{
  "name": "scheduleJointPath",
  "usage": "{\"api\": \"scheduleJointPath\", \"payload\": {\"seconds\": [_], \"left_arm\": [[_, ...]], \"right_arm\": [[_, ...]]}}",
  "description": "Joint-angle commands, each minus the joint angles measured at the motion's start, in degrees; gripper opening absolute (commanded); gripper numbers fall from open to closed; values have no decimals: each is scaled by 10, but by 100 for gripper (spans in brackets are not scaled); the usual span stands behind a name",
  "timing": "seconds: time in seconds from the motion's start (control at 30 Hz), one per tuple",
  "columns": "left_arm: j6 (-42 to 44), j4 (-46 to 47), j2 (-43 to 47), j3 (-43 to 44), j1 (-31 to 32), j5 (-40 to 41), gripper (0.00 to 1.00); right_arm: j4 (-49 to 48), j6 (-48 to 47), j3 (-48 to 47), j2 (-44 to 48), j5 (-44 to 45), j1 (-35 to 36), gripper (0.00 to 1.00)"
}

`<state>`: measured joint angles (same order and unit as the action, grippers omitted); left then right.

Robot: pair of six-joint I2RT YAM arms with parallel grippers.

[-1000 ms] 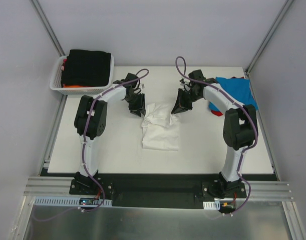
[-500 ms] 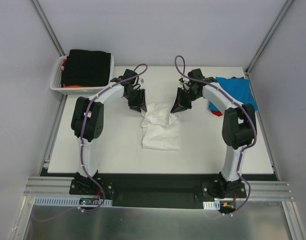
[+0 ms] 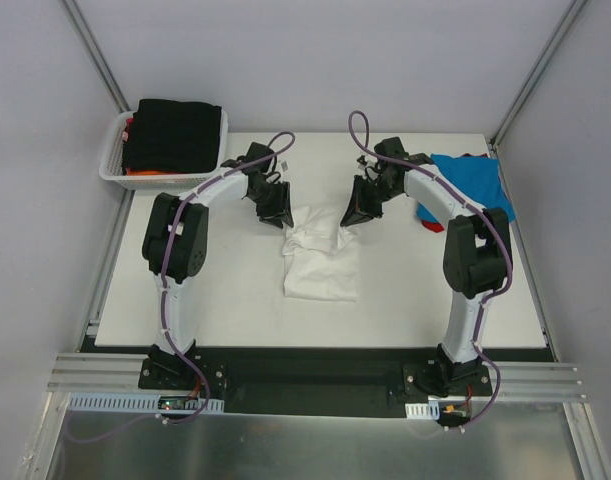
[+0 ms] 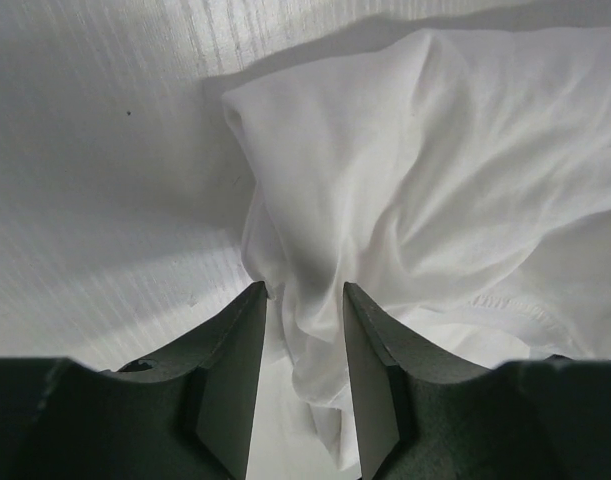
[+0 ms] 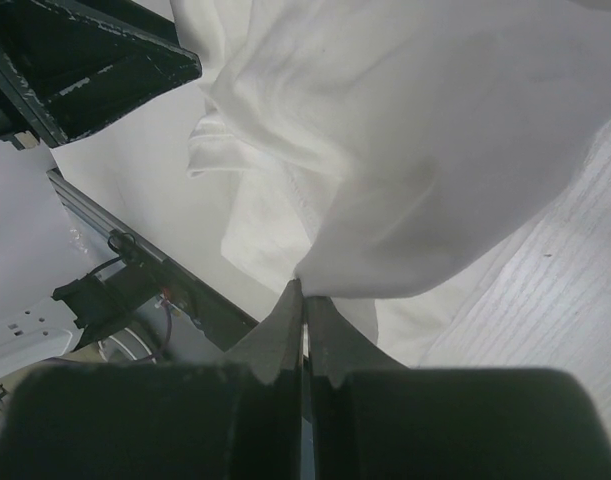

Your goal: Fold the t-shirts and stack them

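At the table's far left corner, the basket (image 3: 113,165) holds black shirt (image 3: 175,135); right tool (image 5: 303,300) pinches white shirt (image 3: 320,262), left tool (image 4: 303,300) parted.

The right gripper (image 5: 303,305) pinches a fold of the white t-shirt (image 5: 415,150), lifting it.

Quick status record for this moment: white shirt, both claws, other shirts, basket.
white t-shirt: mid-table, far edge bunched
right claw: shut on the shirt's far right corner, cloth lifted
left claw: open, astride a fold at the far left corner
blue t-shirt: far right, over a red one
basket: far left, black t-shirt on top
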<state>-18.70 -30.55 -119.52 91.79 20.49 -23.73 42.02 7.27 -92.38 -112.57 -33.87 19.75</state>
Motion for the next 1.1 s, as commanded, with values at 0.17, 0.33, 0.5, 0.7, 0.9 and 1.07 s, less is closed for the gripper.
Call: {"api": "scheduleJointPath", "payload": {"seconds": [0.17,0.33,0.5,0.7,0.9,1.07], "left_arm": [[1,15,-3,-25,-7,-16,36],[2,14,-8,-27,-8,-13,36],[7,14,-10,-26,-8,-7,36],[13,10,-18,-23,-8,38,36],[13,6,-27,-25,-8,47,36],[4,8,-40,-13,-8,15,36]], "right_arm": [[11,-1,-29,-4,-5,4,1],[12,1,-35,-7,-6,4,1],[14,-1,-37,-9,-7,5,1],[20,-7,-39,-9,-8,4,1],[27,-11,-40,-10,-8,4,1],[36,-16,-47,-12,-8,4,1]]}}
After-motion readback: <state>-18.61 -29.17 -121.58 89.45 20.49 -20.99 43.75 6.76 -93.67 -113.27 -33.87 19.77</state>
